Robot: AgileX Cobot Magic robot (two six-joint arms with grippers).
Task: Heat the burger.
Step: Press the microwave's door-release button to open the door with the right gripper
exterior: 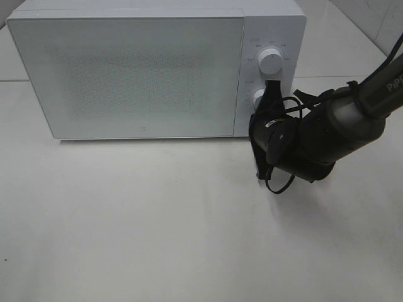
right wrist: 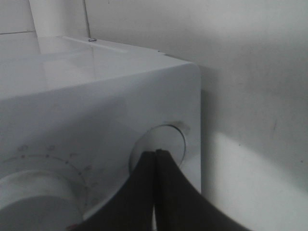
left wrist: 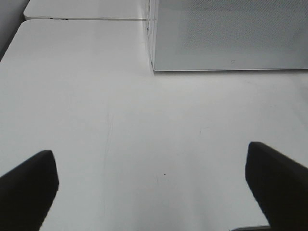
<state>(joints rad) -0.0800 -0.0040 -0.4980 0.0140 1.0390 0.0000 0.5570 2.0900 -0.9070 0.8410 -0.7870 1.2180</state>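
The burger is hidden; none of the views shows it. The white microwave point(exterior: 145, 69) stands at the back of the table with its door closed. My right gripper point(exterior: 272, 89) is shut, and its black fingertips point(right wrist: 157, 159) press together against the lower knob point(right wrist: 166, 137) on the control panel. The upper knob point(exterior: 271, 61) is free. My left gripper point(left wrist: 153, 187) appears only in the left wrist view, open over bare table with nothing between its fingers point(left wrist: 29, 187), in front of the microwave's point(left wrist: 231, 33) lower corner.
The white table point(exterior: 157, 220) spreads in front of the microwave. A tiled wall point(exterior: 371, 19) rises at the back right. The right arm point(exterior: 340, 126) reaches in from the right, with a loose black cable hanging under its wrist.
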